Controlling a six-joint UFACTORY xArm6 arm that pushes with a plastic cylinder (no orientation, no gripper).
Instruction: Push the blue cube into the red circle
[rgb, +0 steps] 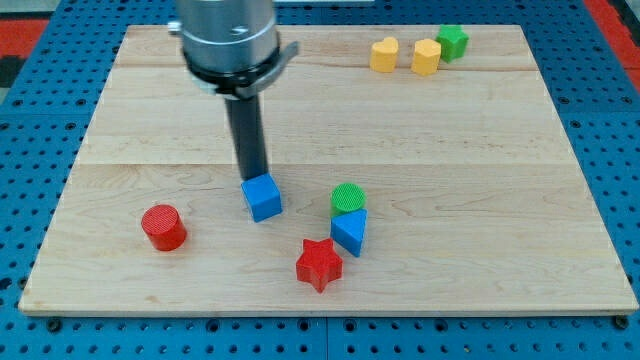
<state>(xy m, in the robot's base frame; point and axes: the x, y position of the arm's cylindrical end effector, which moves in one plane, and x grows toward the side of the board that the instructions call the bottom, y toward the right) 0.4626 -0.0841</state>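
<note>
Cube (263, 197) — right of cylinder (163, 227)

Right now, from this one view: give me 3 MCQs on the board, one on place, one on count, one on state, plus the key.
1. My tip is where, relative to the blue cube?
A. at its top edge
B. at the view's right of it
C. beside the red star

2. How many yellow blocks?
A. one
B. two
C. three

3. Blue cube and red cylinder are:
A. touching
B. stacked
C. apart

Key: 1 A, the rod ends just above the cube. 2 B, both at the view's top. 3 C, bare wood between them.
</note>
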